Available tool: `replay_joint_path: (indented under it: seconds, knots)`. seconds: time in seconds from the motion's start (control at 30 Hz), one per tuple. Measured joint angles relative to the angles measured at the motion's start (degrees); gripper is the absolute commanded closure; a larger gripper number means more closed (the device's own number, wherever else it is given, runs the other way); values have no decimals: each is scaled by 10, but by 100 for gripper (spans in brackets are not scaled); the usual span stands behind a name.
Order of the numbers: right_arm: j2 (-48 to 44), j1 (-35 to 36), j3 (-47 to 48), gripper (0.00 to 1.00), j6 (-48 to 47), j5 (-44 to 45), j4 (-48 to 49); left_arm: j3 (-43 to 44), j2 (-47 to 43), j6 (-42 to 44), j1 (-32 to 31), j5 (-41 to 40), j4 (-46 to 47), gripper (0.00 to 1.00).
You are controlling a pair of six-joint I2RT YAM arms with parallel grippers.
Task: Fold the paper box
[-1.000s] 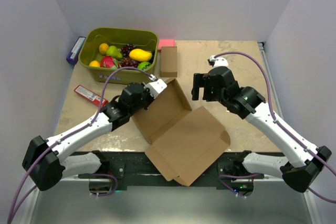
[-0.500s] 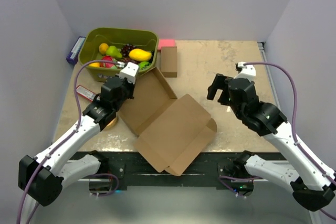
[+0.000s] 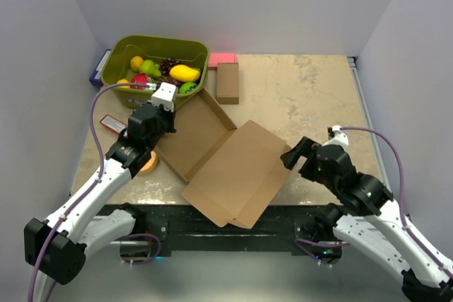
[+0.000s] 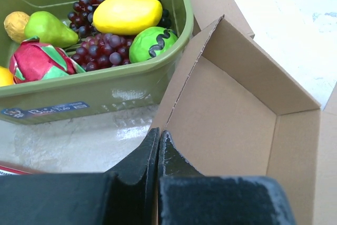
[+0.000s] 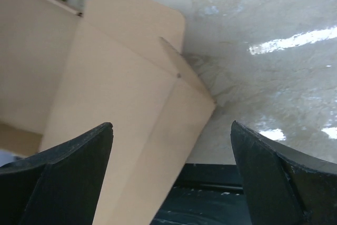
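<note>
From overhead, the paper box [image 3: 226,167] is lying half-formed at the front of the desk [image 3: 311,97], left of centre. Its tray walls are standing up, and its flat lid is spreading toward me and hanging over the near edge.

Only my left wrist camera is showing the grip: my left fingers [image 4: 159,148] are pressing together on the top edge of the tray's left wall. My right wrist camera is showing the lid's right corner up close, with a side flap creased along it. That corner is sitting below and between my right fingers [image 3: 296,153], which are standing wide apart and touching nothing.

The tray's far corner is sitting just beside a green bin [image 3: 163,39], which is crowding that left wall. A small brown box [image 3: 227,83] is lying close behind the tray, with a pink block [image 3: 224,58] beyond it. A red packet [image 3: 112,124] and a tan disc [image 3: 147,163] are lying by my left arm.

The bin is holding a yellow mango [image 4: 128,14], dark grapes [image 4: 95,56], a green pear [image 4: 47,27], a dragon fruit [image 4: 37,61] and a green fruit with a dark squiggle [image 4: 152,46].
</note>
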Motion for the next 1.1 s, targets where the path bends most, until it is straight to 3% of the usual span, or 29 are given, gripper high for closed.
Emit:
replay_joint_path:
  seconds: [0.13, 0.57, 0.67, 0.8, 0.83, 0.87, 0.9, 0.93, 1.0, 1.03, 1.1]
  knots:
    - [-37, 0, -3, 7, 30, -28, 0, 0, 0, 0, 0, 2, 0, 100]
    - [-12, 0, -90, 22, 69, -104, 40, 0, 0, -2, 2, 2, 0, 100]
    - [-26, 0, -101, 36, 76, -112, 63, 0, 0, -5, 2, 2, 1, 100]
    - [-28, 0, -132, 73, 82, -137, 115, 0, 0, -10, 3, 8, 1, 100]
    - [-25, 0, -136, 86, 82, -142, 126, 0, 0, -11, 3, 11, 1, 100]
    - [-21, 0, -137, 91, 80, -144, 132, 0, 0, -12, 3, 14, 2, 98]
    - [-15, 0, -135, 95, 75, -143, 140, 0, 0, -13, 3, 19, 2, 94]
    - [-6, 0, -127, 100, 72, -139, 141, -1, 0, -14, 4, 27, 3, 81]
    - [12, -1, -104, 100, 57, -123, 134, -5, 0, -16, 6, 43, 7, 57]
    - [23, -1, -83, 100, 48, -113, 127, -8, 0, -18, 6, 52, 15, 35]
    - [46, -2, -38, 100, 19, -96, 119, -8, 0, -19, 7, 65, 30, 19]
